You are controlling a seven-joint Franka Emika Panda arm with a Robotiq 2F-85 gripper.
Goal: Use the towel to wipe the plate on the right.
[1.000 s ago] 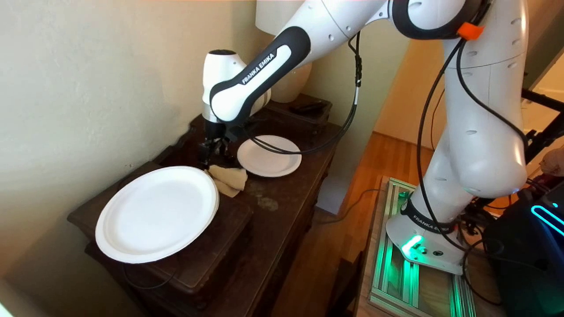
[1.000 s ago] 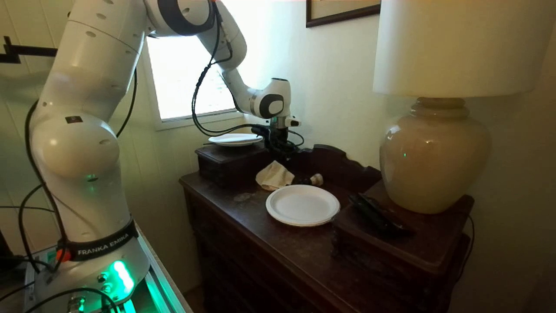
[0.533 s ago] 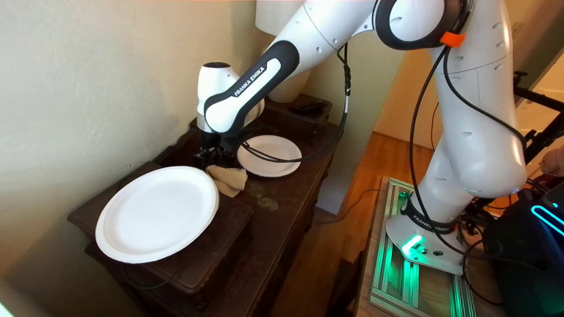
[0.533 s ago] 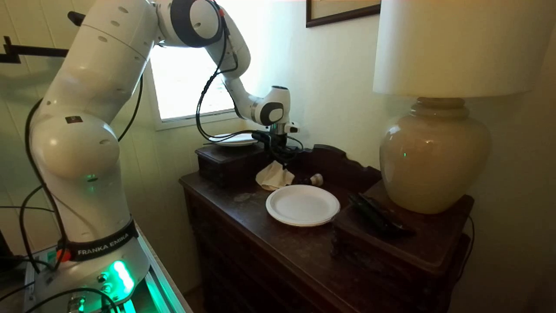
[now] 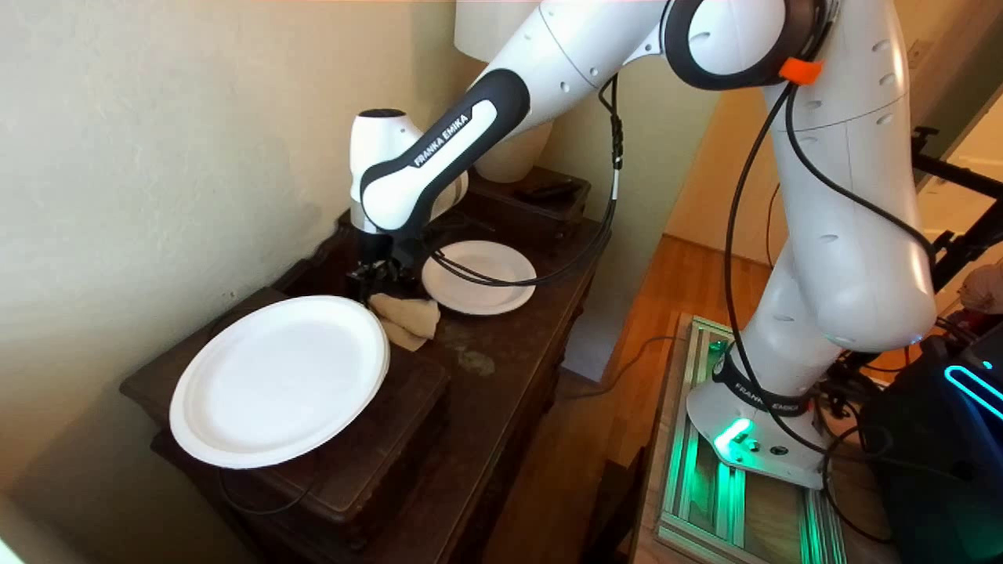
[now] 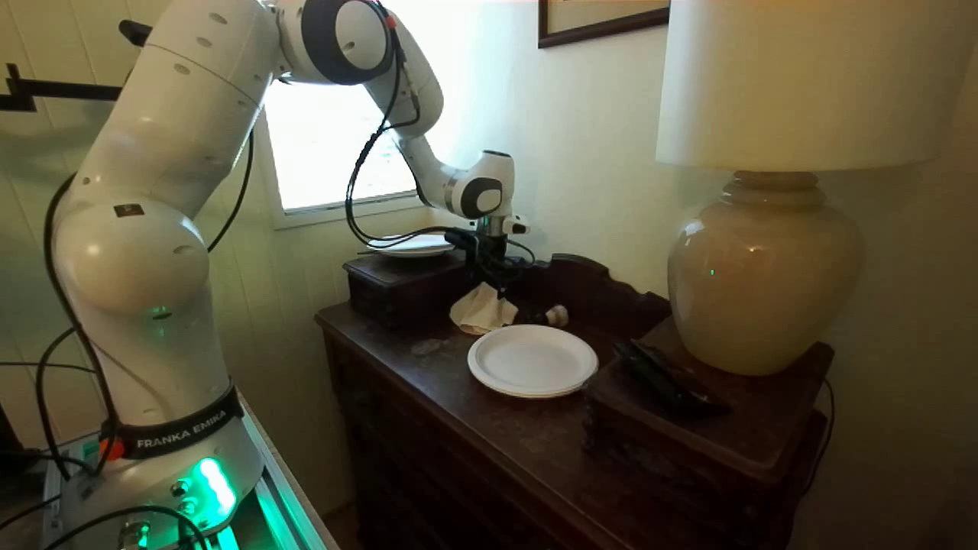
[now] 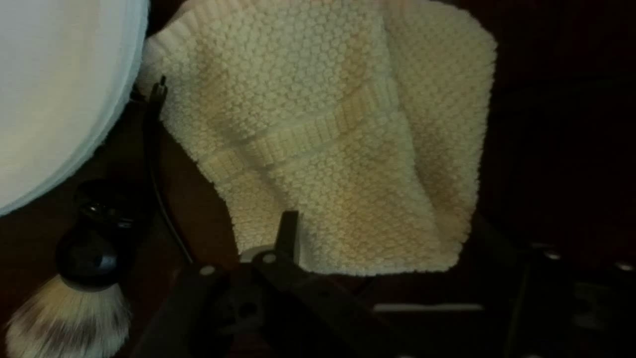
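1. Key relation: the hand towel (image 7: 323, 144) lies directly ahead of the gripper (image 6: 500, 283), on the side toward the dresser's (image 6: 397, 336) front edge. Gripper hangs at the towel's back border, near the dresser's back edge.
2. Gripper state: open, fingers apart in the wrist view. One fingertip (image 7: 288, 231) reads clearly, overlapping the towel's back border; contact unclear. No cloth looks lifted, so I judge no grasp yet.
3. Towel sits on the dresser top toward the back edge, between the paper plate (image 6: 532, 361) and the raised box (image 5: 392, 415) at the end away from the lamp (image 6: 764, 283). Crumpled, no strong long axis; main crease runs roughly back edge to front edge.
4. Target, my read: that paper plate, flat on the top near the lamp end. It's just beside the towel, lamp-ward and a bit toward the front edge; can't tell if they touch. The other plate (image 5: 278, 384) is on the raised box, so not ours.
5. Next move, my guess: go down, pinch the towel across that crease, lift, short carry toward the lamp end.
6. Risk: shaving brush (image 7: 84, 286) lies behind the paper plate, toward the back edge. A low sideways drag could clip it or skid the plate, which likely weighs little.
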